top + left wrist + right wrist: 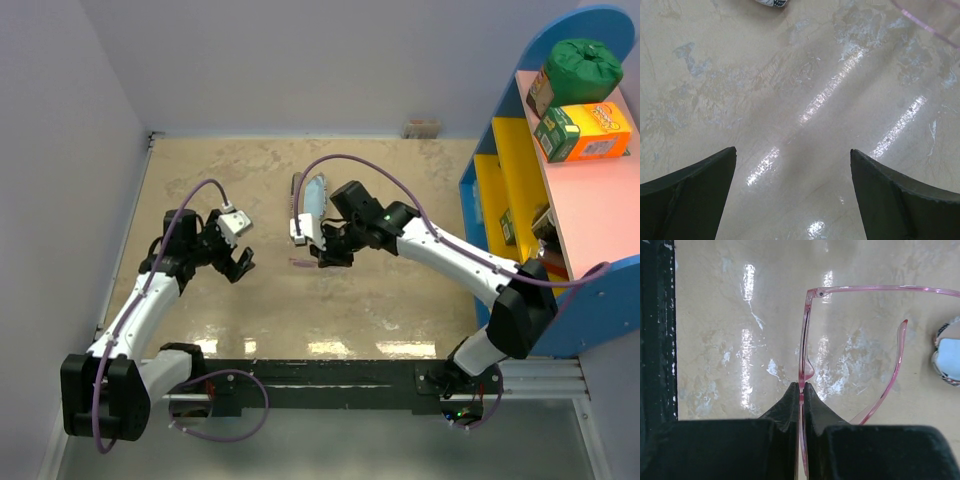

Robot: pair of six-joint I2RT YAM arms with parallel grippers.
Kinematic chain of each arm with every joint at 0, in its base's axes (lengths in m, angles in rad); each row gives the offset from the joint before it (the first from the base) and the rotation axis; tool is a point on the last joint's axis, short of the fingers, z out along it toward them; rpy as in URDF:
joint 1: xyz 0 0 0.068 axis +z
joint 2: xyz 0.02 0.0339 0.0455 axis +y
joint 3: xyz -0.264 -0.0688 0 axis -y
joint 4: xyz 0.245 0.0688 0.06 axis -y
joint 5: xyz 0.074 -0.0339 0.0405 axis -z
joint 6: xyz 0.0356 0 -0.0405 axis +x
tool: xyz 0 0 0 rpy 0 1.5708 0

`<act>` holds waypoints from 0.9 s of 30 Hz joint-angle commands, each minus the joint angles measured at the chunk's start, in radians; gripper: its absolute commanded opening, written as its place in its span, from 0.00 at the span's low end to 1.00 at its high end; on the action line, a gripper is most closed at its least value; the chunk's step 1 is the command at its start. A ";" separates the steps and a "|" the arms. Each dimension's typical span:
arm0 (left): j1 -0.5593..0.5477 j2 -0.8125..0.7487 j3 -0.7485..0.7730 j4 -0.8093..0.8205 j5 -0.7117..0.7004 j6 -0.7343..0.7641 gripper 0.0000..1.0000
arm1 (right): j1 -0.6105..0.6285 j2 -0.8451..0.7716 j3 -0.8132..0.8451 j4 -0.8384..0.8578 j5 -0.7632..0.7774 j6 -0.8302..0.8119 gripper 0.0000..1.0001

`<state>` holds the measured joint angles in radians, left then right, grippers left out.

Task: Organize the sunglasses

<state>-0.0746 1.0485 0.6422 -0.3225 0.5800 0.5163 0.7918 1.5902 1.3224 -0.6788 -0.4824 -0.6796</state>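
Note:
The sunglasses (pixel 803 335), thin translucent pink with clear lenses, hang well above the table with both arms unfolded. My right gripper (pixel 801 385) is shut on the front frame near the nose bridge. From above, that gripper (pixel 325 256) is at mid-table and only a faint pink line of the sunglasses (pixel 300 263) shows to its left. One pink-rimmed lens of the sunglasses (pixel 926 26) shows in the top right corner of the left wrist view. My left gripper (pixel 238 264) hovers left of them, open, with only bare table between its fingers (pixel 690 195).
An oblong patterned case (pixel 315 197) with pale blue inside lies just behind the right gripper, and its end shows beside the sunglasses (pixel 946 351). A blue, yellow and pink shelf (pixel 500 150) with a green bag and boxes stands at the right. Walls close the left and back.

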 commanded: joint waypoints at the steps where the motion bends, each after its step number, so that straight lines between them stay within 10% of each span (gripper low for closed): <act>1: 0.013 -0.019 0.011 0.020 0.020 0.001 1.00 | -0.002 -0.068 -0.034 0.018 -0.030 -0.038 0.00; 27: -0.191 0.188 0.269 -0.107 -0.134 0.008 1.00 | -0.002 -0.044 -0.103 0.044 -0.074 -0.075 0.00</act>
<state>-0.1989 1.2228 0.8669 -0.4210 0.5079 0.5198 0.7910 1.5753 1.2259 -0.6804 -0.5598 -0.7456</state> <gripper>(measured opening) 0.997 0.036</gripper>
